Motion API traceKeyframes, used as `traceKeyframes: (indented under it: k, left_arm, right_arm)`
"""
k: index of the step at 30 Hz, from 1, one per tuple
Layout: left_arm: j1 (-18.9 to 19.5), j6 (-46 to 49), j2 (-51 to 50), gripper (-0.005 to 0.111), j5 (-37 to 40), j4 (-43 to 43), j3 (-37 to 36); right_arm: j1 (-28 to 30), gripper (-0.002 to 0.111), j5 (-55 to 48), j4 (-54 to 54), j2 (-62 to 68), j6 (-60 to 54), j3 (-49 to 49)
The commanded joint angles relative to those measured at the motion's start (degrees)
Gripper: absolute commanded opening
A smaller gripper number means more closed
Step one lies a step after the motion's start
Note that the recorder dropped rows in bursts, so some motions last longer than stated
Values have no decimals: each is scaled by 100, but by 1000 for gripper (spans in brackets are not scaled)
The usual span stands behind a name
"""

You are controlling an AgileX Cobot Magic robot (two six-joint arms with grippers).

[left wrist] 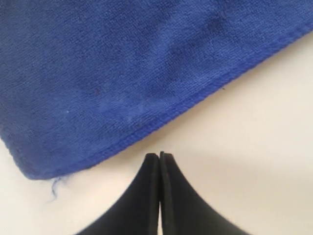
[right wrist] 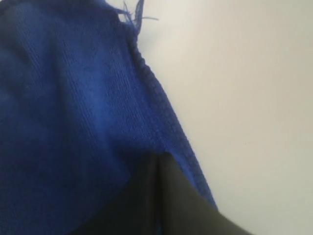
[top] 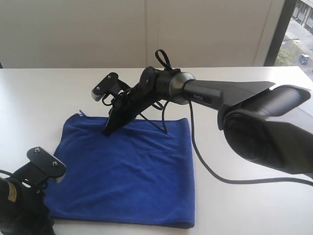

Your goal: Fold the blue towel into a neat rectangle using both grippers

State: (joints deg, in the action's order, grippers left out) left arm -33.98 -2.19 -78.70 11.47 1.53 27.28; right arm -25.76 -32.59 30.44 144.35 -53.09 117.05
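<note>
Towel (top: 127, 171) beneath right claw (top: 106, 131), left claw (left wrist: 160, 155) just off its corner

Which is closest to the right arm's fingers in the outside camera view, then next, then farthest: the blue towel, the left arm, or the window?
1. blue towel: the right fingers are at its far edge.
2. left arm: by the towel's near left corner.
3. window: far back on the right.
</note>
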Motion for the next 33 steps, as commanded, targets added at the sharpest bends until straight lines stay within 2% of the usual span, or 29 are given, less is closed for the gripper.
traceKeyframes:
  k: [1, 6, 11, 19, 24, 33]
  left_arm:
    - [22, -51, 30, 0, 95, 20, -56]
    - [22, -51, 173, 0, -150, 20, 17]
    - [22, -2, 639, 0, -1046, 46, 351]
    - [303, 219, -677, 0, -1762, 46, 351]
    - [303, 219, -1078, 0, -1568, 36, 351]
    - [303, 219, -1091, 0, -1194, 36, 351]
  right_arm:
    - [8, 0, 145, -298, 114, 1, -26]
    - [8, 0, 93, -310, 114, 1, -26]
    - [8, 0, -77, -310, 114, 1, -26]
    - [8, 0, -100, -310, 114, 93, -26]
    - [8, 0, -159, -310, 114, 92, -26]
    - [8, 0, 41, -568, 114, 92, -26]
